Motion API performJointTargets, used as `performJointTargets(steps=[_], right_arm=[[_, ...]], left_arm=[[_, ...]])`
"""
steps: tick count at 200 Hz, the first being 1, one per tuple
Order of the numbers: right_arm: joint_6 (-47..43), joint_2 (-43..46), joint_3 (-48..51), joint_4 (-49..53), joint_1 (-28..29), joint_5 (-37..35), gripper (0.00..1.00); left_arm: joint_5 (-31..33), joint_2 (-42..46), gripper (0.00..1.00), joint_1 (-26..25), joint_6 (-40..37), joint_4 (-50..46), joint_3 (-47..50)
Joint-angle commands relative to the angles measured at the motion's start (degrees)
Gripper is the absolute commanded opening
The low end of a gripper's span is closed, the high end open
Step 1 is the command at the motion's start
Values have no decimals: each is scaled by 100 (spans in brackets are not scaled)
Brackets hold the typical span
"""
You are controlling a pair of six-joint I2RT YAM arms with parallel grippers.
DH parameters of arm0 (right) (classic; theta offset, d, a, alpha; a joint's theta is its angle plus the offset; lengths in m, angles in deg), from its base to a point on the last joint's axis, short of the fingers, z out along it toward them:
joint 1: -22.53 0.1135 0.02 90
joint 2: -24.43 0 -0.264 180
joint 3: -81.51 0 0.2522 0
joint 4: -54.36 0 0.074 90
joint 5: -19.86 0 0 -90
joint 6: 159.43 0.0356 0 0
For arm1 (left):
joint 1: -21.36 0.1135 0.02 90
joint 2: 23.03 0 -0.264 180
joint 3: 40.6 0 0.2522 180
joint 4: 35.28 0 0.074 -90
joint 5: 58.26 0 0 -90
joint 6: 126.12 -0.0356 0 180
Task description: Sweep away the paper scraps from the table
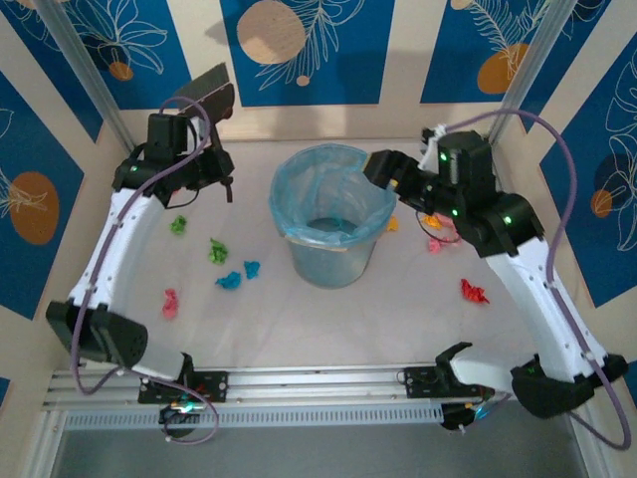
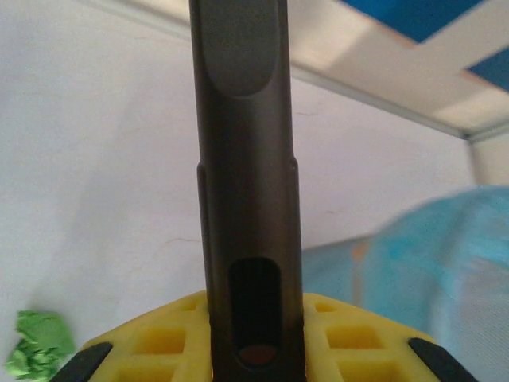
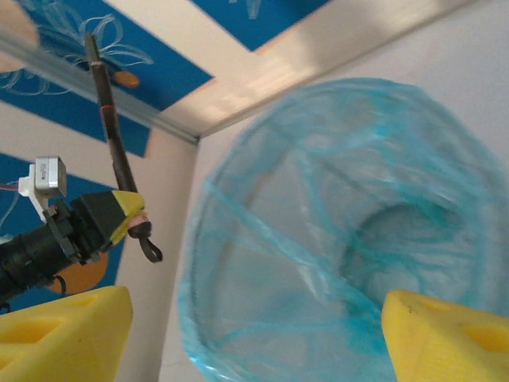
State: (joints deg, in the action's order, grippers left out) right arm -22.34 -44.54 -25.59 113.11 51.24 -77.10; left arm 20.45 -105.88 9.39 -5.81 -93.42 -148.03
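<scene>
- Judging by their look, the paper scraps [image 1: 228, 281] are tiny crumpled wads: almost weightless, soft, and likely to roll or skip when nudged. Pushing them along the surface should suit them better than pinching. A pinch would have to close squarely across a single wad.
- They lie in two loose groups on the worktop [image 1: 328, 329]. Green, cyan and one pink-red piece sit left of the bin [image 1: 333, 214]. Red, pink and orange pieces sit right of it, some near its base.
- The left tool [image 1: 199, 164], at the far left, is clamped on a dark handle [image 2: 246, 199] that runs up between its yellow fingers [image 2: 167, 342]. The flat end [image 1: 204, 95] of the handle points toward the far wall. Whether it is a brush or a pan I cannot tell. One green scrap [image 2: 36, 354] lies on the surface near this tool.
- The right tool [image 3: 254, 334] hovers over the bin's right rim, jaws spread wide with nothing between them.
- The surface is flat, off-white and matte, and it looks smooth enough for the scraps to slide. A metal rail [image 1: 328, 383] runs along the near edge.
- Blue-patterned wall panels [image 1: 299, 50] close in on the left, far and right sides. The bin stands in the middle, so I expect any sweep must go around it.
</scene>
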Motion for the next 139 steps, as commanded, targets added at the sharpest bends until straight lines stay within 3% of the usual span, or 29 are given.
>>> performJointTargets(steps=[1,35,61,86,139], right_arm=[[-310,-551,-561,-346,279,380,82],[-402,-1271,-1332,-464,489,853,81],[-481,-1278,-1368,-1042,568,1195,78],[-499,-1191,-1306,-1219,544,1361,77],[-288,-586,-627,-1438,453,1226,75]], left_arm=[[-703,419,0,-200,-156,365,-120],[-1537,763,0,-728,-346,395,-306],[-1935,776,0,-1183,-238,321,-291],[-2049,754,0,-1681,-227,314,-272],[-2165,441,0,-2217,-60,298,-345]])
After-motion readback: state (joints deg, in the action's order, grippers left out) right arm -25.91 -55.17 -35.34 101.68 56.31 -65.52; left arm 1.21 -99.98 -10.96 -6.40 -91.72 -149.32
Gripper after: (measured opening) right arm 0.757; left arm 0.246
